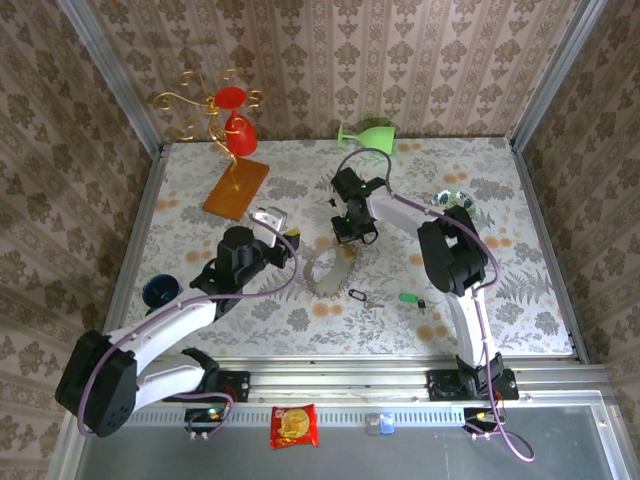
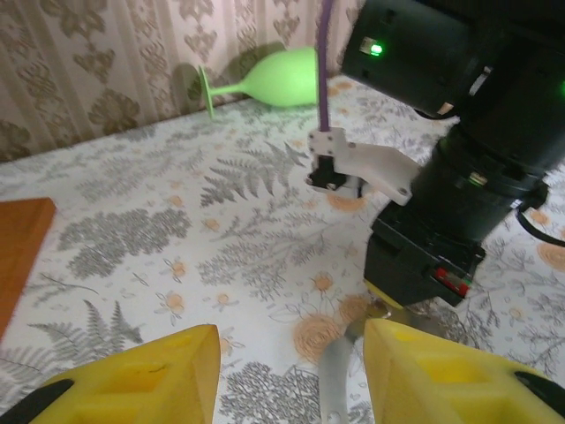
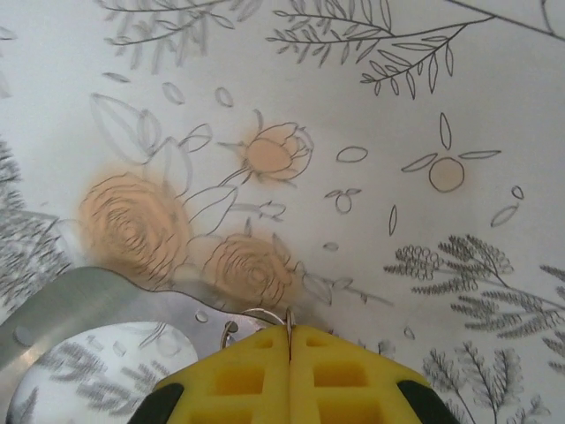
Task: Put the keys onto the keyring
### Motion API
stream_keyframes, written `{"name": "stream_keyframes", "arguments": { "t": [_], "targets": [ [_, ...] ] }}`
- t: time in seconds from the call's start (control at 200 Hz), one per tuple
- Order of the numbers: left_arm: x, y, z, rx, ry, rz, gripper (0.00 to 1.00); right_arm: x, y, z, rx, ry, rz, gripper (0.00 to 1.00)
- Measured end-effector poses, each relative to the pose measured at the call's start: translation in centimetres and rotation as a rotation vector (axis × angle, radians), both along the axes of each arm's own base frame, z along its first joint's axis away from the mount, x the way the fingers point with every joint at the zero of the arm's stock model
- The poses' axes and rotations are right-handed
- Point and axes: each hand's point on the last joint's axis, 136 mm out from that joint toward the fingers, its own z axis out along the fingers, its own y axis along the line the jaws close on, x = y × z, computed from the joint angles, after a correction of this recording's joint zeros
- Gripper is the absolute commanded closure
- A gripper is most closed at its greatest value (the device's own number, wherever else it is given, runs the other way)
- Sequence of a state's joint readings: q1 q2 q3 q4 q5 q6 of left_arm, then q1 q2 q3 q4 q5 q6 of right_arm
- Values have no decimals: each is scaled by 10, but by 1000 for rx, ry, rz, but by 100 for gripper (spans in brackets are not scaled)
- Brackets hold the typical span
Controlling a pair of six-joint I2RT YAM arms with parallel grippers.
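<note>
The keyring (image 3: 79, 305) lies on the flowered bench (image 1: 520, 300) near the middle, between the two arms. From the right wrist it looks like a flat curved band of pale metal with a thin wire loop at its top. The right fingers (image 3: 229, 380), yellow and ribbed, are pressed tight together with no gap, and that thin wire is caught right at their tips. The right arm reaches in from its base across to the left, bent down over the far end of the ring.

The left fingers (image 2: 141, 380) stand apart with nothing clamped between them. A grey strip of the ring shows low in the gap, nearer the right-hand finger, though I cannot tell whether it touches. The black body of the right arm hangs close in front of them.

Both keys rest flat on the bench just on the near side of the ring, apart from it and from each other. The silver key (image 1: 357, 296) with the dark head is the closer to the ring, and the green-headed key (image 1: 407, 297) lies off to its right.

A green wine glass (image 2: 282, 79) lies on its side by the back wall. A red glass (image 1: 238, 125) hangs on a gold wire stand at the far left, above an orange board (image 1: 237, 188). A small blue dish (image 1: 160, 290) sits at the left edge
</note>
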State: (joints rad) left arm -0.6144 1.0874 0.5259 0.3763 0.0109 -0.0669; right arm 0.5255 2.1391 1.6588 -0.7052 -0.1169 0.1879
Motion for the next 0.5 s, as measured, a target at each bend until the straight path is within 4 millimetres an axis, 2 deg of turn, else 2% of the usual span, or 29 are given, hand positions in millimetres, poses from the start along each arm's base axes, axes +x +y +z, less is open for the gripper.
{"name": "stream_keyframes", "arguments": {
  "t": [0.11,0.255,0.325,0.4,0.5],
  "targets": [
    [3,13,6,17,-19,47,53,-9,4,32,63,-104,57,100],
    [8,38,11,54,-19,103,52,-19,22,100,177,-314,188,100],
    [10,47,19,61,-28,113,52,-24,32,126,218,-400,261,100],
    [11,54,28,63,-49,102,53,-32,42,142,247,-478,349,100],
    [7,56,33,78,-75,42,57,-46,49,146,272,-529,463,100]
  ]
}}
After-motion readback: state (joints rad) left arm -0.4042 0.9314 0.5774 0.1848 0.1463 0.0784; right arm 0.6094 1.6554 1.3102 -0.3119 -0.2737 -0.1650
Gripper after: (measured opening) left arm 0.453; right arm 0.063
